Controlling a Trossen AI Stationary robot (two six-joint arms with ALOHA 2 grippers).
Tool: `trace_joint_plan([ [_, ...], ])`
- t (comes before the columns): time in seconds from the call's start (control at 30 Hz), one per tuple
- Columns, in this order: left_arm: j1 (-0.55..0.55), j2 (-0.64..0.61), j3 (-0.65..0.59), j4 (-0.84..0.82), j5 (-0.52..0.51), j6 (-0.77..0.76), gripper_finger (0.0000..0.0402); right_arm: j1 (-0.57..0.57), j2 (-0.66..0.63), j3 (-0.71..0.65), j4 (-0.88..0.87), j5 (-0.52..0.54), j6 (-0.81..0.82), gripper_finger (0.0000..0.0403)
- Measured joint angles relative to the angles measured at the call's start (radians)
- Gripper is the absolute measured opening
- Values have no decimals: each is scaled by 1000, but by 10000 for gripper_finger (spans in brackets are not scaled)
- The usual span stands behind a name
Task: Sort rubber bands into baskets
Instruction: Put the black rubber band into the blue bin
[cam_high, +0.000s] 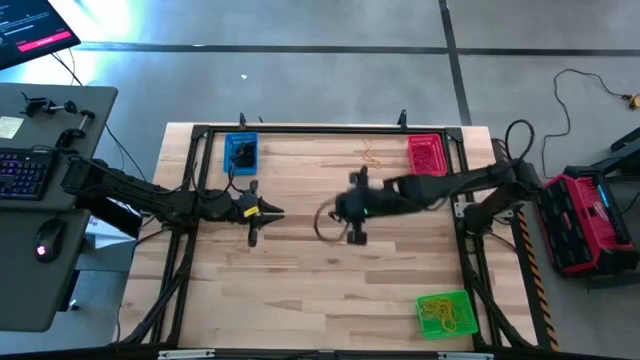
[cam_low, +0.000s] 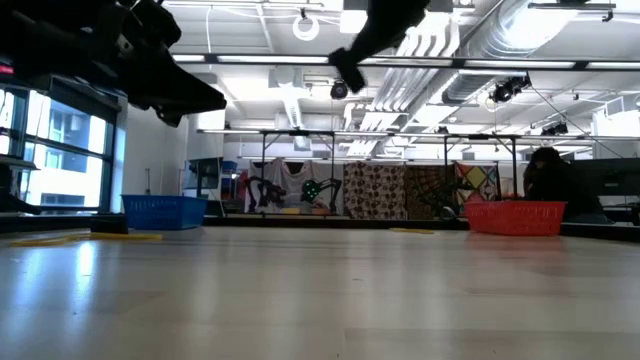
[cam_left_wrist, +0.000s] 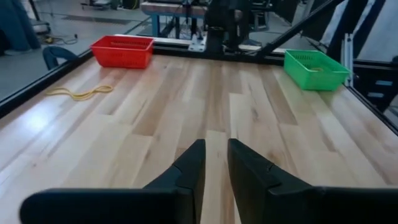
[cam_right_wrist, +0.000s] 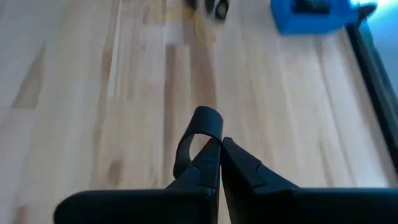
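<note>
Table (cam_left_wrist: 155, 118): pale wood planks, smooth, slight satin sheen, visible grain. Table frame (cam_high: 330, 129): black metal bars, matt. Baskets: red (cam_left_wrist: 122, 51), green (cam_left_wrist: 314, 70), blue (cam_right_wrist: 309, 17), all plastic, mesh-sided, mildly glossy. Rubber bands: yellow (cam_left_wrist: 79, 93) thin, matt, limp on wood; black (cam_right_wrist: 198, 137) flat, smooth, dull sheen, pinched in right gripper (cam_right_wrist: 219, 149). Left gripper (cam_left_wrist: 216, 158) fingers: dark matt plastic, smooth faces. Floor (cam_high: 300, 90) around table: grey, polished, reflective.

In the high view the right claw (cam_high: 352, 215) is motion-blurred; the blue basket's (cam_high: 243, 152) contents are unclear.
</note>
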Motion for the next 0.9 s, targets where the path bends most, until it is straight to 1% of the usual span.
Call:
trace_joint_plan([
  [0.13, 0, 0, 0, 1, -24, 0, 78, -85, 30, 0, 115, -92, -133, 0],
  [0.3, 0, 0, 0, 9, -89, 3, 103, -155, 91, 0, 245, -166, -246, 0],
  [0.4, 1, 0, 0, 15, -128, 9, 115, -186, 138, 0, 346, -220, -293, 0],
  [0.53, 7, 0, 0, 14, -131, 8, 124, -217, 203, 0, 498, -292, -321, 0],
  [0.63, 7, 0, 0, 6, -131, 2, 128, -226, 242, 0, 580, -308, -332, 0],
  [0.9, 7, 0, 0, 29, -94, -17, 129, -221, 285, 0, 672, -322, -339, 0],
])
